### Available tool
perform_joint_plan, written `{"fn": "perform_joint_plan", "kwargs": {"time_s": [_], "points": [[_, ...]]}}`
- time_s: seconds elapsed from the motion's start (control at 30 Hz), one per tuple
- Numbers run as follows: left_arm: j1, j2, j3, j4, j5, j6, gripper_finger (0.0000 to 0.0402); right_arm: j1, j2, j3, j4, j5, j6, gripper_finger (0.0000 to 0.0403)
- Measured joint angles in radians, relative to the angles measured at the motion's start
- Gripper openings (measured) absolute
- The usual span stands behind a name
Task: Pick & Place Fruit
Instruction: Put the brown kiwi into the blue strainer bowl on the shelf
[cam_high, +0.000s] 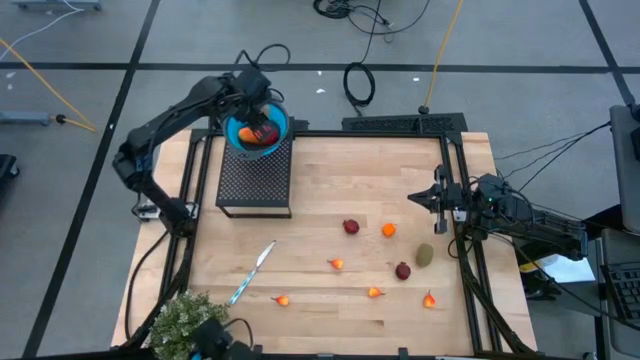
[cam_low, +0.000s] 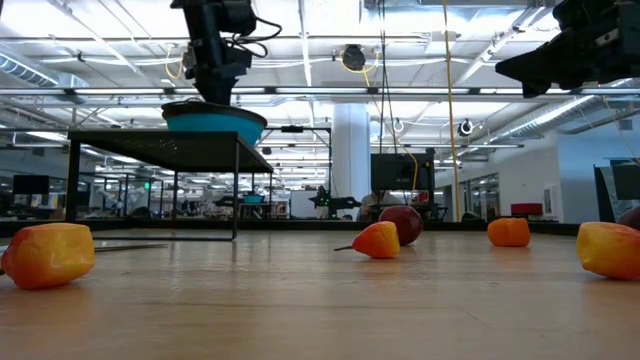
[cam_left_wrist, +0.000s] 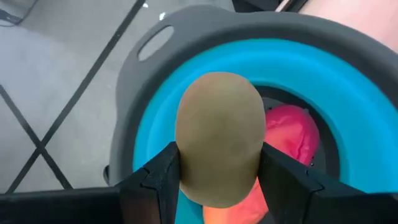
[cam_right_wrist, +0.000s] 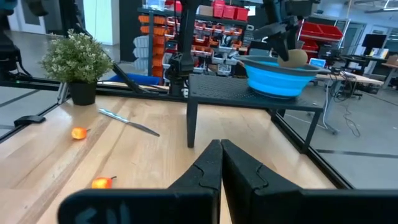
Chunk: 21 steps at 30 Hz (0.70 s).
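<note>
**Olive fruit held over the blue bowl**

In the high view the left gripper (cam_high: 262, 128) sits at the upper left of the frame, directly above the blue bowl (cam_high: 240, 132), which stands on a black mesh stand (cam_high: 255, 180). The left wrist view shows its two fingers (cam_left_wrist: 155, 180) clamped on an olive-brown oval fruit (cam_left_wrist: 219, 134), held over the bowl's opening; a pink-red piece (cam_left_wrist: 292, 134) and an orange one (cam_left_wrist: 233, 208) already lie inside (only partly visible past the oval).

The right gripper (cam_high: 432, 199) waits at the right-middle of the high view, its fingers pressed together, as its own wrist view shows (cam_right_wrist: 221, 163).

Loose fruit lies across the lower middle and right of the wooden table (cam_high: 330, 310): two dark red balls (cam_high: 351, 227) (cam_high: 402, 270), another olive oval (cam_high: 425, 255), an orange ball (cam_high: 388, 230), and small orange-red bits (cam_high: 336, 264) (cam_high: 285, 299) (cam_high: 374, 292) (cam_high: 430, 299). A blue-handled knife (cam_high: 252, 272) lies left of them, and a green plant (cam_high: 180, 320) stands at the lower left corner.
</note>
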<state>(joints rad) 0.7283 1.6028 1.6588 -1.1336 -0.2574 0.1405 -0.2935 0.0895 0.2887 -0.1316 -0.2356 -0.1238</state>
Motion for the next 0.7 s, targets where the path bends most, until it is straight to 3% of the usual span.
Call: {"fn": "perform_joint_plan", "kwargs": {"time_s": [0.7], "points": [[0.024,0.016,0.000,0.000,-0.005,0.182,0.0177,0.000,0.000,0.000,-0.010,-0.001,0.000,0.0000]]}}
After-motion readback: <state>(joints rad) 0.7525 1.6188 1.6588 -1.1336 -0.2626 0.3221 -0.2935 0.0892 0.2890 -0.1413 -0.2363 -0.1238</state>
